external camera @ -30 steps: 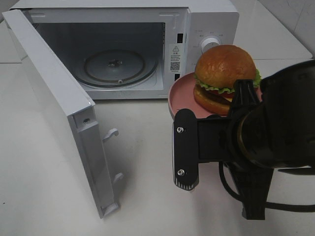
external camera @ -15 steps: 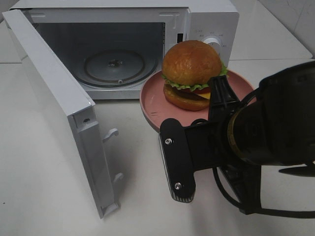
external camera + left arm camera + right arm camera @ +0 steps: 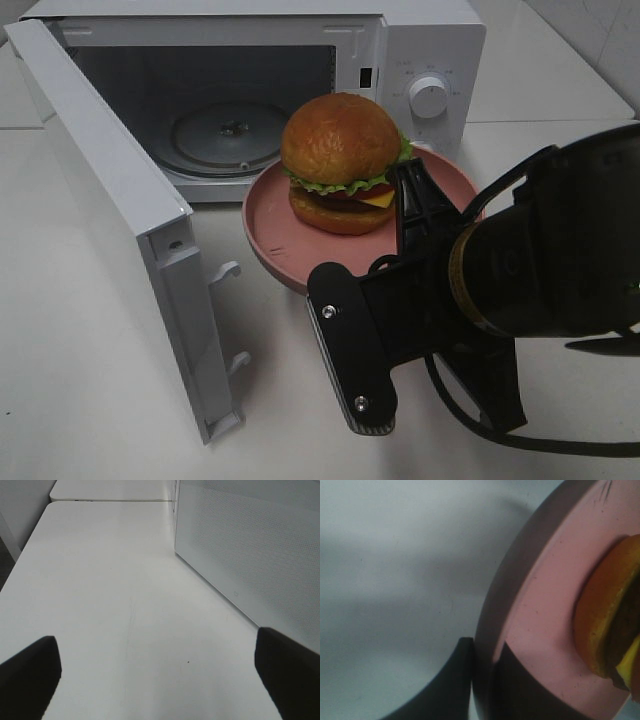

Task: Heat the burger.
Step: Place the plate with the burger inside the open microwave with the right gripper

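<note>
The burger [image 3: 340, 160], with a glossy brown bun, green lettuce and yellow cheese, sits upright on a round pink plate [image 3: 272, 238]. The plate is lifted just in front of the open microwave [image 3: 430, 50], at the right side of its doorway. My right gripper [image 3: 412, 205] is shut on the plate's near right rim. In the right wrist view its dark fingers [image 3: 455, 680] clamp the pink plate's edge [image 3: 540, 610], with the burger [image 3: 600, 625] beyond. My left gripper [image 3: 159, 675] is open over bare table and holds nothing.
The microwave door [image 3: 110, 210] swings out to the left, with its latch hooks facing the plate. The glass turntable [image 3: 232, 135] lies inside the cavity. The door's perforated outer face [image 3: 250, 545] stands close beside my left gripper. The white table [image 3: 90, 380] lies underneath.
My right gripper has carried the plate and burger leftward, from in front of the control panel toward the microwave's opening. The left gripper has stayed open.
</note>
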Controlling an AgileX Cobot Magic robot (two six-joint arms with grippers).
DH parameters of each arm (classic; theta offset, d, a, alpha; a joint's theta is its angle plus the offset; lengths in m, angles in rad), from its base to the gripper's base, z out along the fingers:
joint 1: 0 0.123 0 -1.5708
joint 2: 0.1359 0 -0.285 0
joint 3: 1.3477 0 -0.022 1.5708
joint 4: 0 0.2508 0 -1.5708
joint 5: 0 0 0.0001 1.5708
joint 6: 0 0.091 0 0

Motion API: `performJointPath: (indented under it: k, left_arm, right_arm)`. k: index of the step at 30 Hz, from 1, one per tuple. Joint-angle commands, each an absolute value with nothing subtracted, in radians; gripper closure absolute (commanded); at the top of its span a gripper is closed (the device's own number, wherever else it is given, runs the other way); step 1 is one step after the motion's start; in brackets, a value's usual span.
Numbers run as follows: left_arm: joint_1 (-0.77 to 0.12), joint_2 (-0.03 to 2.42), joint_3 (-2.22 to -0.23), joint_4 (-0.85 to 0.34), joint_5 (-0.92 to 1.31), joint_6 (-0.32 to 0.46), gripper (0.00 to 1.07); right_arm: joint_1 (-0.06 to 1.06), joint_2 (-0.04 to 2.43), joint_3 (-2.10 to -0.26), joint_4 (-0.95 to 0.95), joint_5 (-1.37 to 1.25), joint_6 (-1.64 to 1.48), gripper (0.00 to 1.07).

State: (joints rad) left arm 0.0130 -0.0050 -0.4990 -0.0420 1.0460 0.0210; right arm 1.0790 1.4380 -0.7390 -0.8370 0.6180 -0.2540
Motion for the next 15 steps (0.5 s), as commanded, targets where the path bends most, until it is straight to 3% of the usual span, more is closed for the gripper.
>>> performJointPath:
  k: [1, 15]
  left_arm:
    - [0.009, -0.026, -0.497, -0.041, 1.040, 0.020, 0.01]
    - [0.009, -0.026, -0.497, -0.041, 1.040, 0.020, 0.01]
  right_arm:
    - [1.056, 1.435, -0.744, -0.875, 0.573, -0.309, 1.02]
    - [0.849, 1.435, -0.744, -0.660, 0.323, -0.770, 1.02]
